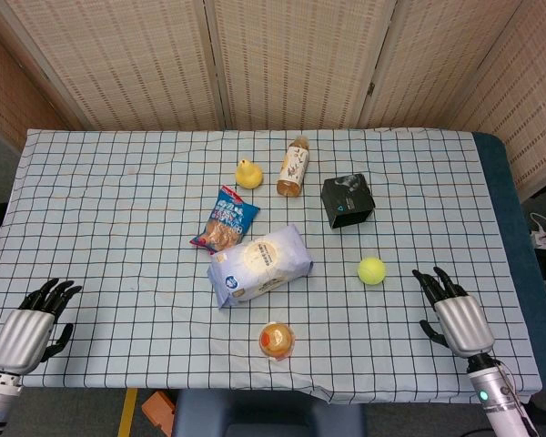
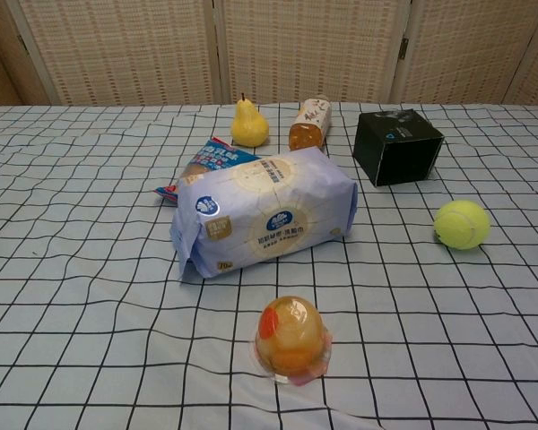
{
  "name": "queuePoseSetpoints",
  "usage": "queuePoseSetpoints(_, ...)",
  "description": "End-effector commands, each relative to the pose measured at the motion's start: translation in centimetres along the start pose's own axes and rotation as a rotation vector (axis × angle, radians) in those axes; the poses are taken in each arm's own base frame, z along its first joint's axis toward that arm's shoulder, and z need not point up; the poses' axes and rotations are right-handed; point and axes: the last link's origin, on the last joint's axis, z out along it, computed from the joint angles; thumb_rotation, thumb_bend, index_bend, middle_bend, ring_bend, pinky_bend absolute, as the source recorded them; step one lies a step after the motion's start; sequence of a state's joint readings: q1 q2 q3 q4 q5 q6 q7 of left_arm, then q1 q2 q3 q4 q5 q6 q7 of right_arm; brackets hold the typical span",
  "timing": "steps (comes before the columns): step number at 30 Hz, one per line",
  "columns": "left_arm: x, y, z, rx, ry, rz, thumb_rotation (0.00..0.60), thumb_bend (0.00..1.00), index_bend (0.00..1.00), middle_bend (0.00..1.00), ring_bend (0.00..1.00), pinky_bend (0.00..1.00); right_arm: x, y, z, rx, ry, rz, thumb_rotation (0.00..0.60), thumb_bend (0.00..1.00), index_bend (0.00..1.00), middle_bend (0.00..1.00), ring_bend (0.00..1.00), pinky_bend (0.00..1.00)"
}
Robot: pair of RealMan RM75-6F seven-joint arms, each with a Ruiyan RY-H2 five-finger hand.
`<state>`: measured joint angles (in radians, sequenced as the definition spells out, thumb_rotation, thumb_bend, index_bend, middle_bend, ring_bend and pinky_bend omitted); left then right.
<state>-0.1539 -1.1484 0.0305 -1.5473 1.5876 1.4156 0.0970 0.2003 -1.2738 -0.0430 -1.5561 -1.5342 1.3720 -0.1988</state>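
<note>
On the desk (image 1: 118, 209), under a checked cloth, both hands rest at the near corners with nothing in them. Only the head view shows them: the left hand (image 1: 27, 330) lies at the near left with its fingers (image 1: 56, 291) spread apart, and the right hand (image 1: 455, 314) at the near right, fingers (image 1: 437, 282) likewise apart and holding nothing. Nearest the right hand is the ball (image 1: 371, 270), a little way off toward the middle. The cup (image 1: 277, 340) stands near the front edge between the hands, well apart from both. Behind it lies the pale bag (image 1: 259, 264), touching the snack pack (image 1: 225, 219); further back stand the pear (image 1: 248, 174), bottle (image 1: 294, 167) and black box (image 1: 348, 201). The chest view shows these things closer, with fruit visible inside the cup (image 2: 292, 339), but neither hand.
</note>
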Motion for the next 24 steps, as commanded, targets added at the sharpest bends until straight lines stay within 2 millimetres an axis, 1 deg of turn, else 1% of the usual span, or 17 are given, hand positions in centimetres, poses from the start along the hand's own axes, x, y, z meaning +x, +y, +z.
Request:
queuePoseSetpoints(1, 0.0, 0.1, 0.0, -0.002, 0.002, 0.003, 0.6, 0.47, 0.17, 0.13, 0.07, 0.22, 0.0, 0.0, -0.1, 0.002, -0.004, -0.003, 0.6, 0.21, 0.04, 0.16, 0.05, 0.33)
queuePoseSetpoints(11, 0.1, 0.1, 0.1, -0.003, 0.008, 0.0, 0.6, 0.47, 0.17, 0.13, 0.07, 0.22, -0.1, -0.3, -0.3, 0.028, -0.021, 0.023, 0.6, 0.21, 0.08, 0.16, 0.05, 0.33)
queuePoseSetpoints(14, 0.0, -0.1, 0.3, -0.002, -0.002, -0.004, 0.6, 0.47, 0.17, 0.13, 0.07, 0.22, -0.3, -0.5, -0.4, 0.039, -0.011, 0.03, 0.6, 0.21, 0.12, 0.16, 0.05, 0.35)
queuePoseSetpoints(15, -0.1, -0.1, 0.3, -0.002, -0.004, -0.005, 0.6, 0.47, 0.17, 0.13, 0.07, 0.22, -0.4, -0.6, -0.4, 0.042, -0.008, 0.031, 0.6, 0.21, 0.14, 0.16, 0.06, 0.37)
queuePoseSetpoints(17, 0.0, -0.1, 0.3, -0.001, -0.007, -0.005, 0.6, 0.47, 0.17, 0.13, 0.07, 0.22, -0.6, -0.7, -0.4, 0.048, 0.0, 0.026, 0.6, 0.22, 0.18, 0.18, 0.12, 0.45)
queuePoseSetpoints(19, 0.0, -0.1, 0.2, -0.002, -0.004, -0.008, 0.6, 0.47, 0.17, 0.13, 0.07, 0.22, -1.0, -1.0, -0.5, 0.061, 0.005, 0.018, 0.6, 0.26, 0.25, 0.26, 0.25, 0.59)
queuePoseSetpoints(20, 0.1, -0.1, 0.2, -0.002, 0.001, -0.009, 0.6, 0.47, 0.17, 0.13, 0.07, 0.22, -1.2, -1.3, -0.5, 0.069, 0.01, 0.011, 0.6, 0.29, 0.28, 0.29, 0.3, 0.64)
queuePoseSetpoints(22, 0.2, 0.0, 0.0, -0.001, 0.008, -0.01, 0.6, 0.47, 0.17, 0.13, 0.07, 0.22, -1.7, -1.6, -0.4, 0.072, 0.01, -0.003, 0.6, 0.41, 0.43, 0.42, 0.44, 0.78)
queuePoseSetpoints(24, 0.3, 0.0, -0.1, -0.002, 0.012, -0.01, 0.6, 0.47, 0.17, 0.13, 0.07, 0.22, -2.1, -2.0, -0.3, 0.076, -0.006, -0.005, 0.6, 0.48, 0.53, 0.49, 0.52, 0.84)
